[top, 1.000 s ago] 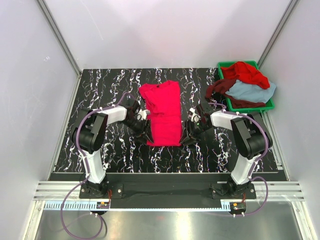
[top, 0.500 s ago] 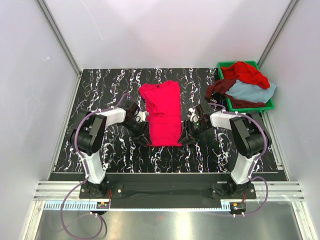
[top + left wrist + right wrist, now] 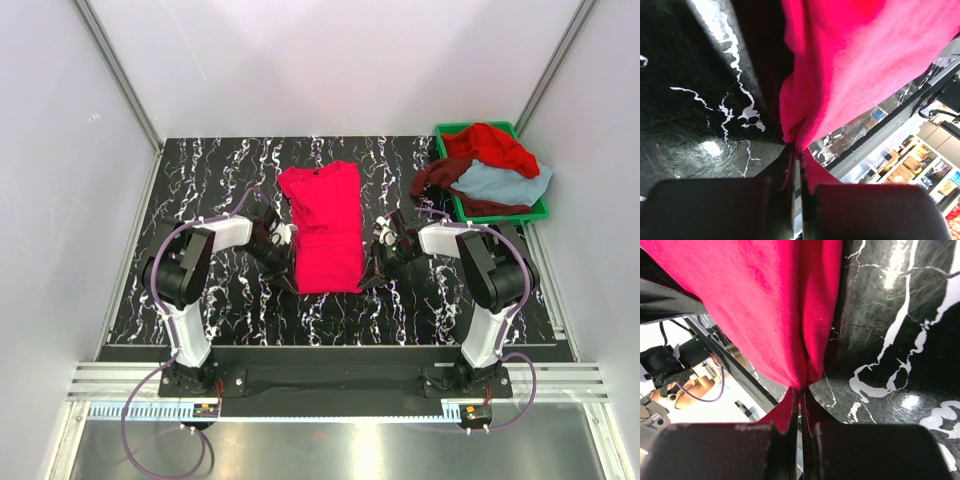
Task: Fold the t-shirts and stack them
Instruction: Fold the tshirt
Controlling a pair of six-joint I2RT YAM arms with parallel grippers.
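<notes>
pinching crimson-pink t-shirt (image 3: 326, 225) hem corners, left end effector (image 3: 797, 159), right end effector (image 3: 801, 394)

I count four t-shirts here: one crimson-pink shirt (image 3: 325, 228), one brighter red shirt (image 3: 490, 145), one dark maroon shirt (image 3: 435, 178) and one light blue-grey shirt (image 3: 500, 182). There's a single green bin (image 3: 541, 209) and one black marbled table (image 3: 210, 170). Two robot arms, the left arm (image 3: 185, 265) and the right arm (image 3: 490, 265), and with them two grippers, the left gripper (image 3: 797, 152) and the right gripper (image 3: 801, 390), one to each arm.
</notes>
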